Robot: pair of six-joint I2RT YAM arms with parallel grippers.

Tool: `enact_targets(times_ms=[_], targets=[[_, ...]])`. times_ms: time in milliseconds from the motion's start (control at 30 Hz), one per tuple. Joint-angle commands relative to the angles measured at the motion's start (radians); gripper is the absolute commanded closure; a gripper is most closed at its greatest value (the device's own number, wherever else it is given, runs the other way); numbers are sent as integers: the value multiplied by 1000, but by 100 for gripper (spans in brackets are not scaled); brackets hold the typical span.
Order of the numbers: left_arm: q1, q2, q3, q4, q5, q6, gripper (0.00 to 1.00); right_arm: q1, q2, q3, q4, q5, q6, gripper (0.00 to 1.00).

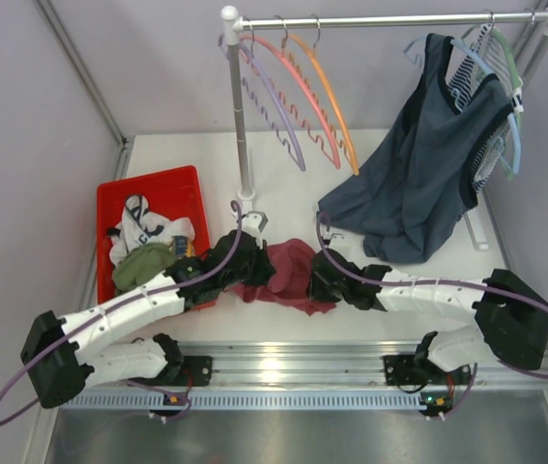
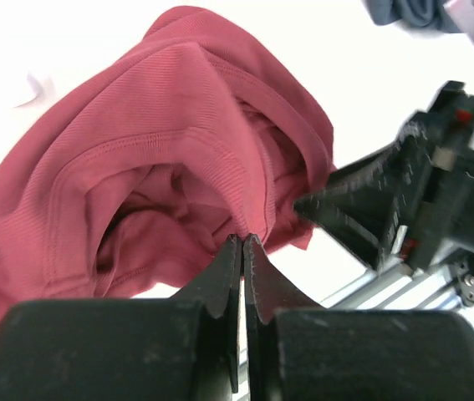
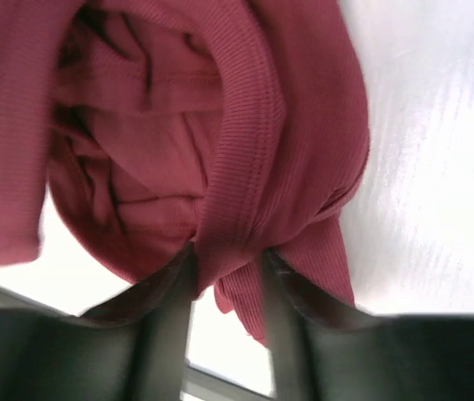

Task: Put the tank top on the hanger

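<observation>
The maroon tank top (image 1: 288, 263) lies bunched on the white table between my two grippers. My left gripper (image 1: 252, 263) is at its left edge; in the left wrist view its jaws (image 2: 242, 240) are shut, pinching a fold of the tank top (image 2: 178, 142) at the tips. My right gripper (image 1: 318, 280) is at the cloth's right edge; in the right wrist view (image 3: 228, 271) it is closing its fingers around a ribbed hem band of the tank top (image 3: 245, 125). The orange hanger (image 1: 330, 97) hangs on the rail at the back, well away from both grippers.
A pink-red hanger (image 1: 302, 106) and a lilac hanger (image 1: 275, 111) hang beside the orange one. A dark blue-grey top (image 1: 418, 184) hangs at the right, reaching the table. A red bin (image 1: 148, 193) with an olive garment (image 1: 141, 263) stands left. The rail post (image 1: 239, 126) stands behind.
</observation>
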Motion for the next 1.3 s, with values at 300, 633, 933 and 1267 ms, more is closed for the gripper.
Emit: enact_targets(times_ms=[300, 633, 933, 1267], targets=[[-1, -164, 277, -242, -2, 69, 100, 12, -324, 151, -328, 281, -44, 100], [-1, -189, 590, -319, -68, 128, 100, 14, -412, 561, -651, 401, -226, 100], [-3, -113, 894, -305, -133, 221, 100, 0, -225, 1050, -849, 551, -467, 98], [-1, -80, 881, -268, -87, 214, 100, -109, -56, 1327, -1059, 553, -564, 100]])
